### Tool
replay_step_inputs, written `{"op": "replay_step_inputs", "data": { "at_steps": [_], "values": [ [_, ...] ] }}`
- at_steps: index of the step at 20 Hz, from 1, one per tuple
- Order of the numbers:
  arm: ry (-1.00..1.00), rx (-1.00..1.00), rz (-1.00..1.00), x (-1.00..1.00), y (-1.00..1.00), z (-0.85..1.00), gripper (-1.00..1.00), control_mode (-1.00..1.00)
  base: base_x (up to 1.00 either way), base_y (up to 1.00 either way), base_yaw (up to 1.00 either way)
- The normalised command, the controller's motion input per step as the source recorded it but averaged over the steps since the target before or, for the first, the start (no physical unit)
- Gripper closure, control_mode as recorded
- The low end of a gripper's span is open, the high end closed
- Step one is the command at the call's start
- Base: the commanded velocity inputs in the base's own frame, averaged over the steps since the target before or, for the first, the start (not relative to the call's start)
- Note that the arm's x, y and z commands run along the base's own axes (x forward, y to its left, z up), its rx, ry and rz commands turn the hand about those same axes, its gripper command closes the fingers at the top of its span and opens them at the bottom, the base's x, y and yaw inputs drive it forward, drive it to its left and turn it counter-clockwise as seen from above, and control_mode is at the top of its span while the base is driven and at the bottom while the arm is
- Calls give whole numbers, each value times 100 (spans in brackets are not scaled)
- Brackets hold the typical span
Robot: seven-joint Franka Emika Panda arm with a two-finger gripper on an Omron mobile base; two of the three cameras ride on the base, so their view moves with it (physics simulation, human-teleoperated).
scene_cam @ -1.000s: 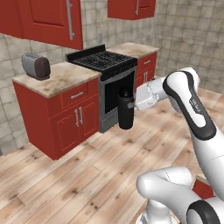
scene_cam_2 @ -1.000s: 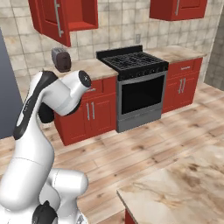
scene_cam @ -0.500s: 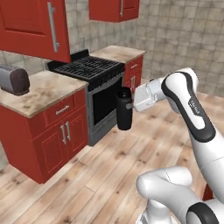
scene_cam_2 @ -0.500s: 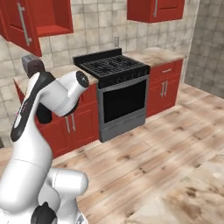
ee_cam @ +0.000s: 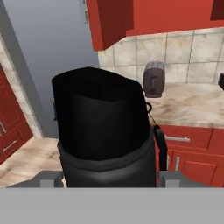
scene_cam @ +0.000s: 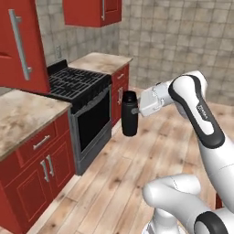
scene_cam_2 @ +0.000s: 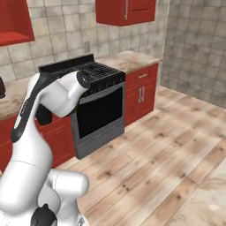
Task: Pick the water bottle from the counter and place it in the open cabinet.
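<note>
Matt black water bottle (scene_cam: 130,113), smooth; desk (scene_cam: 25,116) of polished beige-brown marbled stone; glossy red cabinet door (scene_cam: 20,43) with a brushed metal bar handle; floor (scene_cam: 119,178) of pale wood planks

water bottle (scene_cam: 130,113) before stove (scene_cam: 77,87), toaster (ee_cam: 153,78) on counter (ee_cam: 192,105), probably under cabinet (ee_cam: 144,17)

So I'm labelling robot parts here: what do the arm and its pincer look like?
The arm is glossy white, built of thick rounded segments with dark grey bands at the joints and small dark lettering on one link. A boxy white hand carries the pincer. No loose cables show.
</note>
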Motion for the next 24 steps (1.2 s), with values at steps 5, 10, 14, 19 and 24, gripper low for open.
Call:
{"op": "replay_step_inputs", "data": {
  "at_steps": [5, 10, 14, 19, 24],
  "values": [
    [0, 0, 0, 0, 0, 0, 100, 100, 100, 0, -8],
    [0, 0, 0, 0, 0, 0, 100, 100, 89, 0, 12],
    [0, 0, 0, 0, 0, 0, 100, 100, 34, -1, 40],
    [0, 0, 0, 0, 0, 0, 100, 100, 1, -5, 48],
    [0, 0, 0, 0, 0, 0, 100, 100, 17, -11, 54]
  ]
}}
